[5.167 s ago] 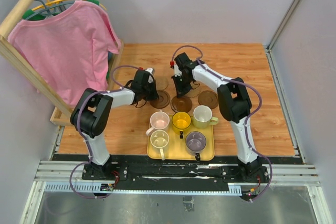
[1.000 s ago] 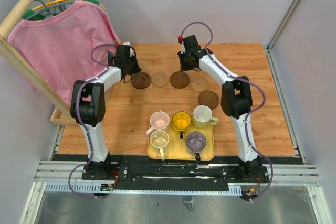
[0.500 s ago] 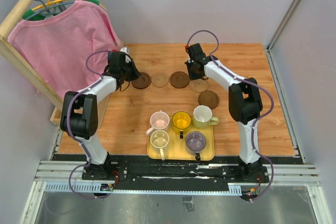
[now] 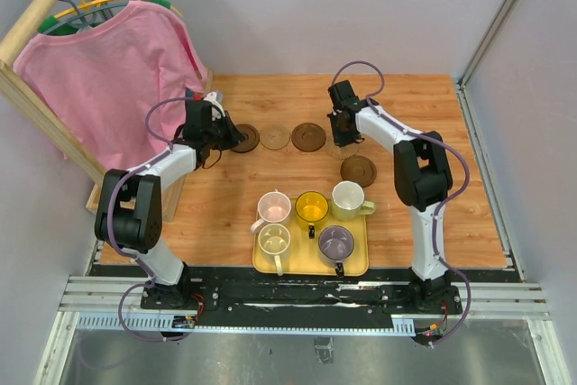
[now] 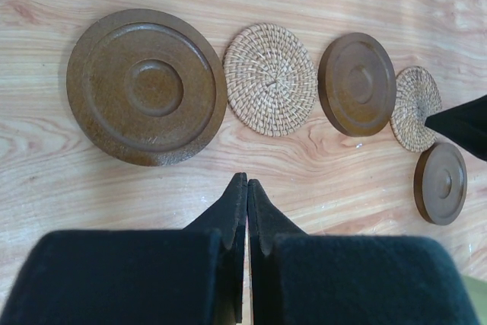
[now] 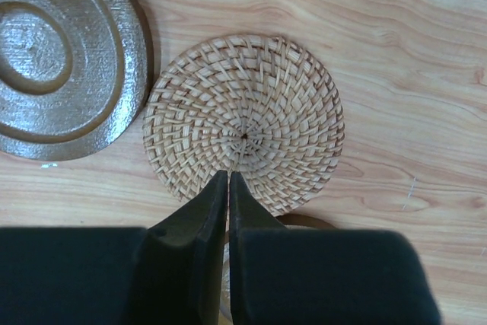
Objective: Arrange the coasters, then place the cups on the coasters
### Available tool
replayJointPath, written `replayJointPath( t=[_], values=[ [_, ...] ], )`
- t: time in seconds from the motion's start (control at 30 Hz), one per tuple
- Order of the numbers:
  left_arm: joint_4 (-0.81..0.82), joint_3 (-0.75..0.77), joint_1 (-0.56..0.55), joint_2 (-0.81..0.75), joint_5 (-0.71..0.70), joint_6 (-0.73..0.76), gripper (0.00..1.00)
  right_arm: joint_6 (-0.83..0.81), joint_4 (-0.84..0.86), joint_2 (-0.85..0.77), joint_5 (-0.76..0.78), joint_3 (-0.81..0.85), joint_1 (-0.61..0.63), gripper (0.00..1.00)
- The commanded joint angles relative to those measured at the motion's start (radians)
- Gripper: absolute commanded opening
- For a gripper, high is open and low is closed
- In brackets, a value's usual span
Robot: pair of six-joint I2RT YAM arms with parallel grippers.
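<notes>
Five seconds earlier the coasters (image 4: 275, 137) crowd together just beyond the tray (image 4: 302, 264), both my grippers over them. Now four lie in a line farther beyond its far edge, and the fifth coaster (image 4: 358, 170) sits alone off the tray's far right corner. My left gripper (image 5: 246, 182) has pulled out beyond the tray's far left corner, on the tray side of the line's left end; its jaws are pressed together and carry nothing. Over the last second my right gripper (image 6: 227, 176) has come from beyond the line toward the tray and stands over the right-end woven coaster (image 6: 243, 123). Its jaws also meet, tips above that disc's tray-side rim, nothing held; whether they touch it I cannot tell. The cups (image 4: 312, 207) stay on the tray, none on a coaster.

Materials and shapes: the line alternates from its left end, dark coaster (image 5: 146, 87), woven, dark, woven. The dark ones are rigid brown discs, faintly glossy, moulded with concentric rings. The woven ones are tan fibre coiled outward from a centre point, matte and ribbed. The cups are smooth handled mugs: pink, yellow and cream in the tray's far row, white and grey-purple in its near row. The tray is a yellow rounded rectangle on a wood-grain table (image 4: 433, 132).
</notes>
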Motion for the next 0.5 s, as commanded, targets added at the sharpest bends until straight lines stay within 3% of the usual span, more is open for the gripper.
replayJointPath(
  t=[0.0,0.47],
  values=[
    [0.033,-0.008,-0.002,-0.031,0.021,-0.002,0.00,0.028,-0.034,0.041,-0.006,0.038,-0.015,0.05],
    [0.038,-0.006,-0.002,-0.006,0.030,-0.016,0.00,0.017,-0.036,0.051,-0.012,0.048,-0.045,0.04]
  ],
)
